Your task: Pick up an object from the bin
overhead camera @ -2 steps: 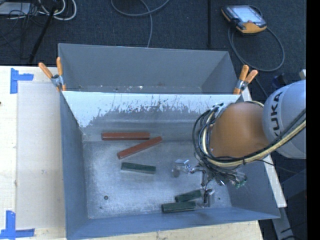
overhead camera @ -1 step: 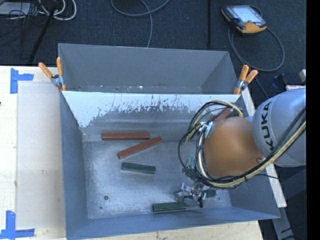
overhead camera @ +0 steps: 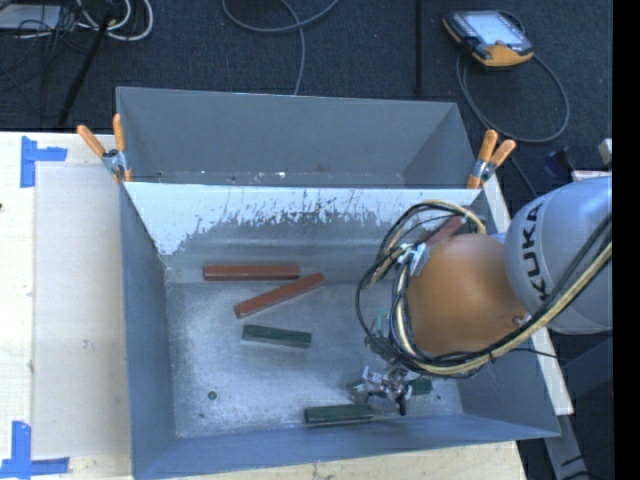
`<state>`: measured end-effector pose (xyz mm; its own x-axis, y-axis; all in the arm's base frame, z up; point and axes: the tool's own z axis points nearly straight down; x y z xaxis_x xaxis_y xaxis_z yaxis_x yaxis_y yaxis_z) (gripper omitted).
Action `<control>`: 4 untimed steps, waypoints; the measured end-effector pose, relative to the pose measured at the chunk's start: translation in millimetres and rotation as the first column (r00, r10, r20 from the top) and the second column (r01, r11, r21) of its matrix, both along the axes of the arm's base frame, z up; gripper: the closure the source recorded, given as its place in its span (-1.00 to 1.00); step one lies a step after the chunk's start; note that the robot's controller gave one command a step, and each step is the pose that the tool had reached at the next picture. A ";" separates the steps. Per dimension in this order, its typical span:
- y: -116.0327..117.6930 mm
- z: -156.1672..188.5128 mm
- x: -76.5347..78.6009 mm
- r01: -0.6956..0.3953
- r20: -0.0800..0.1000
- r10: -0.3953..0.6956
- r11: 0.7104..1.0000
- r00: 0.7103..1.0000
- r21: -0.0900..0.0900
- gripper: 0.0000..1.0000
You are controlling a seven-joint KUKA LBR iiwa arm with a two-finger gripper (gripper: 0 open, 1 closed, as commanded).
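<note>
- A flat, dark green bar (overhead camera: 335,415) lay along the bin's (overhead camera: 150,348) near wall, right of the middle.
- The claw (overhead camera: 385,390) sat low at that bar's right end; whether it was spread or pinched, I could not tell.
- Above it bulged the wrist's smooth, rounded orange cover (overhead camera: 460,298), ringed by looped black and yellow cables (overhead camera: 385,268).
- A second dark green bar (overhead camera: 276,336), short and matte, lay alone on the speckled grey metal floor.
- Farther back, a slanted reddish-brown bar (overhead camera: 280,295) lay just beside a level one (overhead camera: 251,271).
- The far sloped wall carried dark scuff streaks.
</note>
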<state>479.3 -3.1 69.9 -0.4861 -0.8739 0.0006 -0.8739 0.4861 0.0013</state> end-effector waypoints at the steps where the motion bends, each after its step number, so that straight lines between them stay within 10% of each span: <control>1: 42.6 48.0 41.9 0.205 0.003 -0.205 0.979 0.979 0.002 -1.00; 3: 55.4 40.2 51.7 0.274 0.002 -0.274 0.962 0.962 -0.001 -1.00; 4: 97.5 13.0 95.0 0.181 0.002 -0.181 0.984 0.984 0.002 1.00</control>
